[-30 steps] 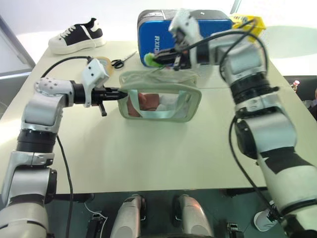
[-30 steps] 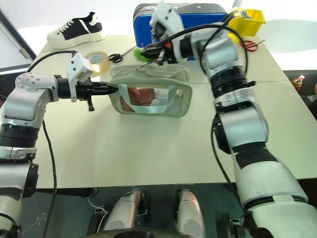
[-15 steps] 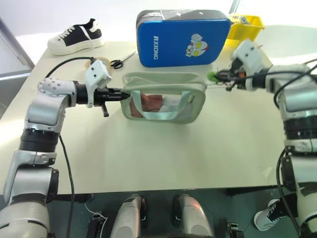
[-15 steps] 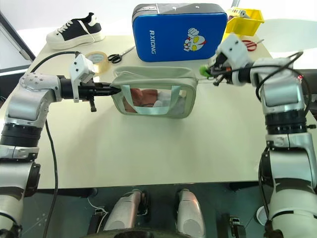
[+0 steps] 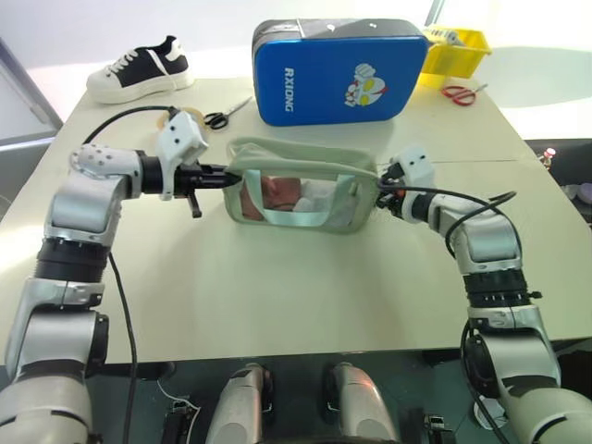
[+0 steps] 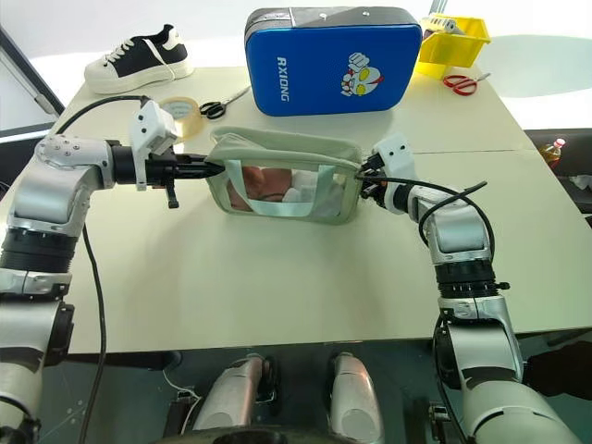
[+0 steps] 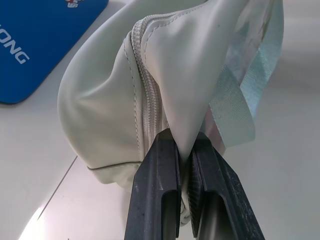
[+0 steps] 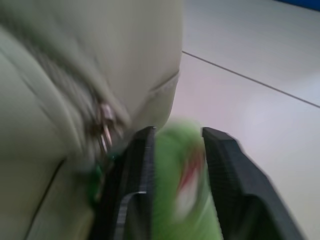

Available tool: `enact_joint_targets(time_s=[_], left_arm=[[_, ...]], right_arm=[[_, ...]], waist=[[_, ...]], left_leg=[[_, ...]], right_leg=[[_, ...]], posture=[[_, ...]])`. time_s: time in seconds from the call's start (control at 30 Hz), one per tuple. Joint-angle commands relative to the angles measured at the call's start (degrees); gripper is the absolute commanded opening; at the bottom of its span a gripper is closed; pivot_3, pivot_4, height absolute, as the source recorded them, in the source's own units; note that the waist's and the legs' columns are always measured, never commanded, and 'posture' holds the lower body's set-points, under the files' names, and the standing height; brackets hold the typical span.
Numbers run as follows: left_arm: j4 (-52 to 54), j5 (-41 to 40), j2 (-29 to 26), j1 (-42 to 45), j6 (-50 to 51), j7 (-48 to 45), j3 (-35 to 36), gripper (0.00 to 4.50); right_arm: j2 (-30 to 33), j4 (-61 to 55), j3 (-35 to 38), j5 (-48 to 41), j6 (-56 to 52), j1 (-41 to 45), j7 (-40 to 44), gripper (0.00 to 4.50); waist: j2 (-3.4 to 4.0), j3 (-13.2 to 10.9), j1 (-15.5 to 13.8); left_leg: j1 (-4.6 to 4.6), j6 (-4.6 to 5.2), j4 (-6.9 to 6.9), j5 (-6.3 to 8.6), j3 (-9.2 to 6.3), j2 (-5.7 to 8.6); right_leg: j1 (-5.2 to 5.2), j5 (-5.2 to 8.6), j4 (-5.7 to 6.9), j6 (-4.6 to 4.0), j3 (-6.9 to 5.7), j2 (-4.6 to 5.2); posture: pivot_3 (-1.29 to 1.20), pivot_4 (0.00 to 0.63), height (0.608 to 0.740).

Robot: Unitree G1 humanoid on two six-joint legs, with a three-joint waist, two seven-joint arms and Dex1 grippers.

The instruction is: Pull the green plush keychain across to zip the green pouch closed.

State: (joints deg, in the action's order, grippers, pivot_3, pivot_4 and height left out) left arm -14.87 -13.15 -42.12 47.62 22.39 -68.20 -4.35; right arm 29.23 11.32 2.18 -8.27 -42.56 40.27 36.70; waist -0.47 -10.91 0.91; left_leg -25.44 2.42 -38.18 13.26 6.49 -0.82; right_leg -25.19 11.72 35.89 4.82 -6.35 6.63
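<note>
The green pouch (image 5: 301, 190) lies in the middle of the table, its clear window facing me and its zipper (image 7: 150, 107) drawn shut along the top. At the pouch's left end my left gripper (image 5: 227, 176) is shut on the fabric just below the zipper (image 7: 182, 145). My right gripper (image 5: 387, 190) sits low against the right end. Its fingers stand apart, with the green plush keychain (image 8: 180, 190) lying between them beside the metal zipper pull (image 8: 106, 125).
A blue hard case (image 5: 338, 69) stands just behind the pouch. Behind the left arm lie a tape roll (image 5: 190, 118) and black scissors (image 5: 227, 113), and a sneaker (image 5: 139, 67) sits at the far left. A yellow bin (image 5: 458, 46) and red scissors (image 5: 458, 92) are far right.
My right arm swept down and to the right, drawing the keychain from the pouch's left top to its right end. Its fingers then parted. The left gripper held still.
</note>
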Motion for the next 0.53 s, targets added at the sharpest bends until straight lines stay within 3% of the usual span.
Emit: enact_joint_targets(time_s=[0.03, 0.1, 0.3, 0.33, 0.43, 0.53], left_arm=[[1.67, -0.65, -1.15, 0.16, 0.68, 0.77, 2.04, 0.38], [1.51, -1.65, -1.23, 0.57, 1.79, 0.87, 3.06, 1.07], [-1.50, -4.61, -5.03, 3.94, 6.12, -1.38, 6.65, 4.17], [-2.23, -4.67, -5.86, 4.50, 6.30, -1.52, 7.03, 4.47], [-4.22, -5.51, -8.72, 6.53, 7.02, -2.89, 8.44, 4.47], [-6.34, -5.25, -11.42, 7.94, 6.19, -4.29, 8.92, 4.47]], right_arm=[[7.70, 1.88, 2.09, 0.72, 3.44, 4.09, 2.86, 3.74], [13.42, 3.50, 1.63, 1.08, 5.49, 5.66, 6.93, 4.50], [26.12, -3.24, 0.27, -7.20, 3.20, 6.36, 27.77, 4.50], [27.48, -5.08, 0.63, -9.18, 2.28, 6.47, 30.75, 4.50], [29.60, -9.84, 2.15, -15.36, -3.23, 8.84, 35.79, 4.50], [29.28, -12.65, 3.24, -19.02, -7.62, 11.59, 35.20, 4.50]], waist=[[0.01, -0.01, -0.14], [0.04, -0.03, -0.30], [0.02, -0.03, 0.28], [0.03, -0.03, 0.30], [0.04, -0.04, 0.24], [0.04, -0.04, 0.10]], left_leg=[[-0.01, 0.01, 0.00, 0.01, 0.00, 0.01], [-0.02, 0.08, -0.01, 0.05, -0.01, 0.06], [-0.03, 0.13, 0.03, 0.08, -0.03, -0.06], [-0.02, 0.13, 0.03, 0.08, -0.03, -0.09], [0.00, 0.11, 0.03, 0.08, -0.03, -0.10], [-0.03, 0.11, 0.02, 0.08, -0.03, -0.10]], right_leg=[[0.00, 0.00, 0.00, 0.00, 0.00, 0.01], [0.00, 0.00, 0.00, 0.01, 0.00, 0.04], [0.01, 0.01, -0.20, 0.01, 0.00, -0.09], [0.00, 0.01, -0.20, 0.02, 0.00, -0.10], [-0.01, 0.01, -0.19, 0.01, 0.00, -0.11], [-0.03, 0.01, -0.22, 0.01, 0.00, -0.06]], posture=[[0.00, 0.150, 0.740], [0.00, 0.150, 0.740], [0.00, 0.150, 0.740], [0.00, 0.150, 0.740], [0.00, 0.150, 0.740], [0.00, 0.150, 0.740]])
